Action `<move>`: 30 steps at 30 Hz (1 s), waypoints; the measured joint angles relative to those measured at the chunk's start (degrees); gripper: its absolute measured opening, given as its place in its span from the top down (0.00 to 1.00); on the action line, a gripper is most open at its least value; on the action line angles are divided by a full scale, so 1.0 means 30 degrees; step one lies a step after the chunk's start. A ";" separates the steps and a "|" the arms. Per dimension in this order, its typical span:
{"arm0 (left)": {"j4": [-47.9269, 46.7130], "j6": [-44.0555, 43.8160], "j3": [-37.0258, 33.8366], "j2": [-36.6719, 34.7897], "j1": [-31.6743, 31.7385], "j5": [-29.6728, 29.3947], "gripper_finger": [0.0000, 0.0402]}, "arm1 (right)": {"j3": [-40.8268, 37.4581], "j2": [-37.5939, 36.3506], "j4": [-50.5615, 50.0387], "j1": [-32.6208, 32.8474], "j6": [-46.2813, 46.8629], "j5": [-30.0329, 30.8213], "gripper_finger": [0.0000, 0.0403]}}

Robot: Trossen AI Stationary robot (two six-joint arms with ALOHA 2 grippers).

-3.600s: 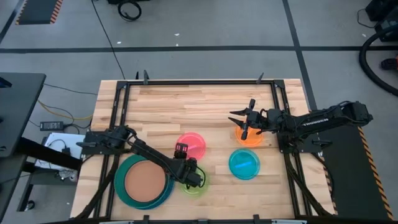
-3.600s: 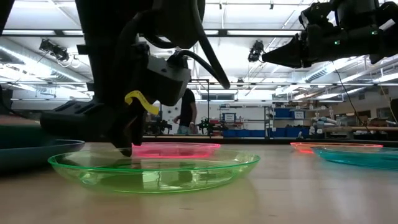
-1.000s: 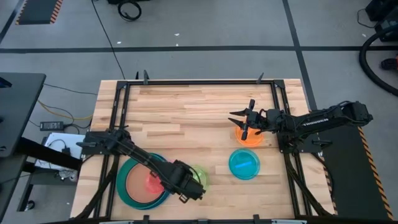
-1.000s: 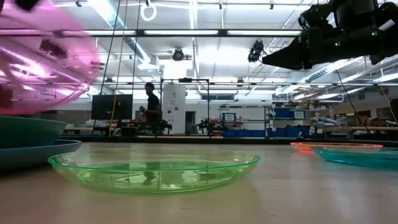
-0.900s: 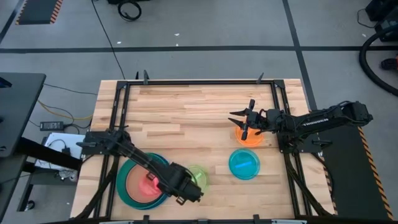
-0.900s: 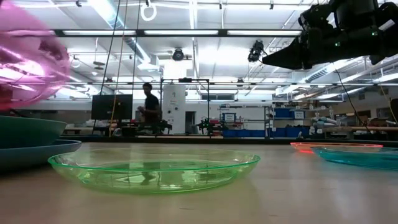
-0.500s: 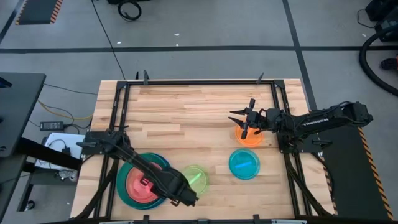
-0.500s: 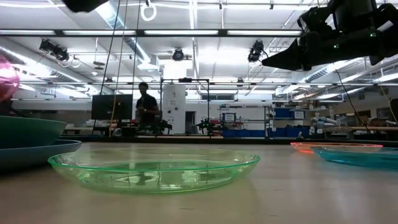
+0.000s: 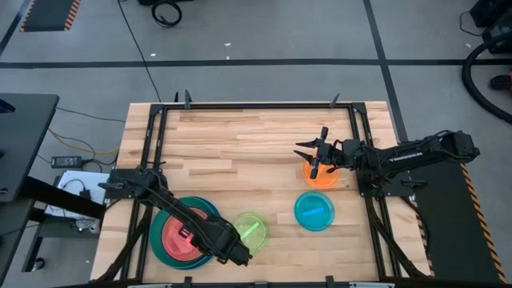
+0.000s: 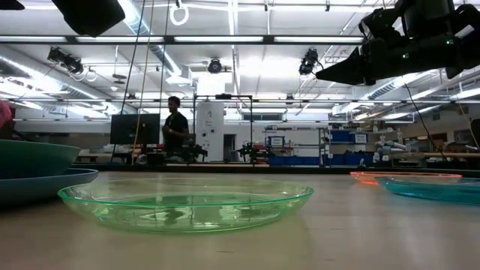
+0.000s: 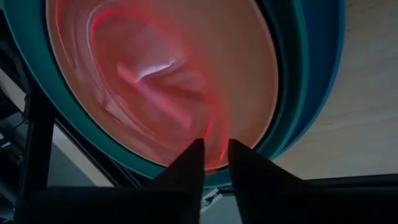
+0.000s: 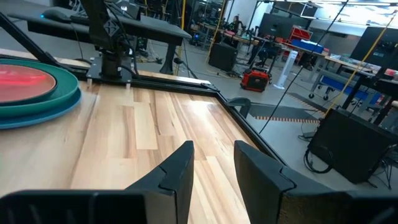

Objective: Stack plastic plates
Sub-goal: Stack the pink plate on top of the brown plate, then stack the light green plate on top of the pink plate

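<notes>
My left gripper (image 9: pixel 190 235) is opening on the small translucent pink plate (image 9: pixel 181 236), over the stack (image 9: pixel 157 240) at the table's near left. The left wrist view shows the stack as blue rim (image 11: pixel 324 93), teal rim (image 11: pixel 291 56) and salmon plate (image 11: pixel 258 74). In the low view only a pink sliver (image 10: pixel 4 112) shows above the dark teal rim (image 10: pixel 37 157). The green plate (image 9: pixel 251 228), cyan plate (image 9: pixel 314 210) and orange plate (image 9: pixel 322 178) lie flat on the wood. My right gripper (image 9: pixel 314 158) hovers part open, high above the table by the orange plate. My left gripper has the pink plate's rim (image 11: pixel 214 142) between its two fingers (image 11: pixel 189 158), coming from above and slanting in from the table's left. The plate is over the salmon plate; I cannot tell whether its far part rests on the stack.
A black frame rail (image 9: pixel 240 105) borders the table. Bare wood (image 9: pixel 240 144) spreads across the far half. The green plate (image 10: pixel 184 202) sits just right of the stack. A person (image 10: pixel 174 124) stands in the room beyond the table.
My left gripper has carried the pink plate toward the table's left and upward, from beside the green plate to over the stack's middle. In the low view the plate has slid out at the left edge. The right arm has kept still.
</notes>
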 joint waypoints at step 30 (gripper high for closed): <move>0.7681 1.5729 0.2208 0.2418 -0.0770 -0.8088 0.65 | -0.0007 0.0000 0.0021 0.0000 0.0011 -0.0007 0.69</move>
